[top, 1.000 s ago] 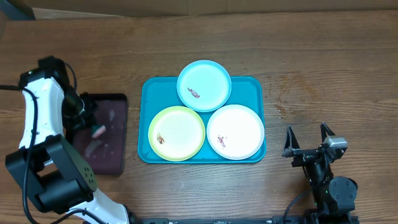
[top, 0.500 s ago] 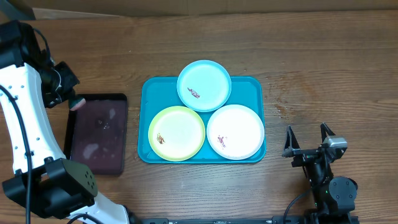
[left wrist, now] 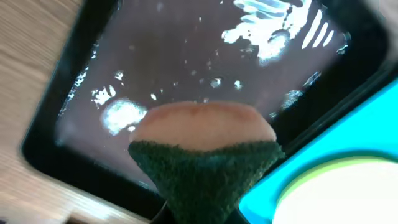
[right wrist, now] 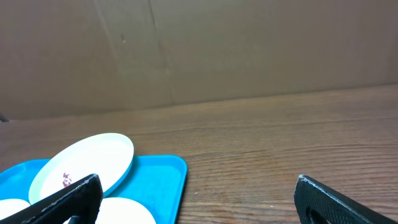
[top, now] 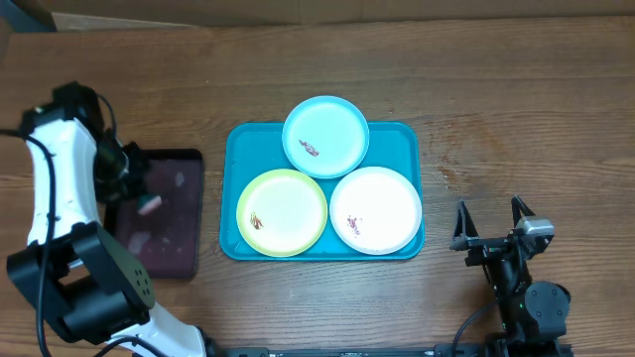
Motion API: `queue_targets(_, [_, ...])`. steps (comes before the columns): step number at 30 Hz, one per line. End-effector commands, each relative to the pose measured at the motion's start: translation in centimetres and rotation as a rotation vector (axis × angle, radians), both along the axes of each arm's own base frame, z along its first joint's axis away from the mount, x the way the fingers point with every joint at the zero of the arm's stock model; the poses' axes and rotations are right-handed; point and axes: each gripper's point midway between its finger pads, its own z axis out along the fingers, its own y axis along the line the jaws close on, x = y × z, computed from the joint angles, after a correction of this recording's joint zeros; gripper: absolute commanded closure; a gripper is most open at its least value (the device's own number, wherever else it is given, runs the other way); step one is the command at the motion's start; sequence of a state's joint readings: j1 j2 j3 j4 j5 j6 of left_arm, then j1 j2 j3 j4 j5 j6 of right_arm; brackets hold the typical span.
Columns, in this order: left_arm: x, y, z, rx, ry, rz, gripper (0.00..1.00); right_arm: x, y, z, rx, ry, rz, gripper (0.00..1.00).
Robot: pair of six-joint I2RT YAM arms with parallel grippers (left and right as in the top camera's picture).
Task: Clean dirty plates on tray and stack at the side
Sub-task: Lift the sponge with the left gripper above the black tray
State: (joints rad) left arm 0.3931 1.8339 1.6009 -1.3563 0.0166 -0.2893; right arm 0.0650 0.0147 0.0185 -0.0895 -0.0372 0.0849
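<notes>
The left gripper [top: 127, 183] hangs over the dark tray [top: 159, 248] by the counter's left edge. Its wrist view is filled by a sponge [left wrist: 202, 152], pink body and green scouring face, apparently pinched in the jaws, though the fingers themselves are out of sight. The dark tray glistens wet, so I'd worry the sponge carries too much water and drips across the wooden counter [top: 496, 89], or slips from the grip mid-swing.

The three plates sit untouched on the teal tray [top: 402, 134] mid-counter: light blue plate [top: 325, 137] toward the far edge and overhanging the rim, yellow-green plate [top: 282, 212] and white plate [top: 376, 210] nearer. They crowd each other, and scrubbing one could shove its neighbours.

The right gripper [top: 491, 226] idles near the front right corner, jaws spread wide. Brown cardboard [right wrist: 186, 43] backs the counter.
</notes>
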Motion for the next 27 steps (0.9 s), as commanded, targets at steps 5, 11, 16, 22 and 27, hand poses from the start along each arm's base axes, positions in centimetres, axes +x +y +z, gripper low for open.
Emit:
queue_targets(5, [2.3, 0.6, 7.0, 0.067, -0.16, 0.007, 0.96, 0.0, -0.1, -0.1, -0.003, -0.009, -0.005, 0.0])
queue_targets(11, [1.1, -1.2, -1.4, 0.047, -0.046, -0.009, 0.96, 0.0, -0.1, -0.1, -0.003, -0.009, -0.005, 0.0])
queue_targets(16, [0.1, -1.6, -3.6, 0.008, -0.016, 0.007, 0.96, 0.0, -0.1, -0.1, -0.003, -0.009, -0.005, 0.0])
queue_targets(22, [1.6, -0.2, 5.2, 0.016, -0.111, 0.036, 0.96, 0.0, -0.1, -0.1, -0.003, -0.009, -0.005, 0.0])
queue_targets(27, [3.1, 0.0, 12.0, 0.073, -0.247, 0.023, 0.96, 0.0, -0.1, -0.1, -0.003, -0.009, -0.005, 0.0])
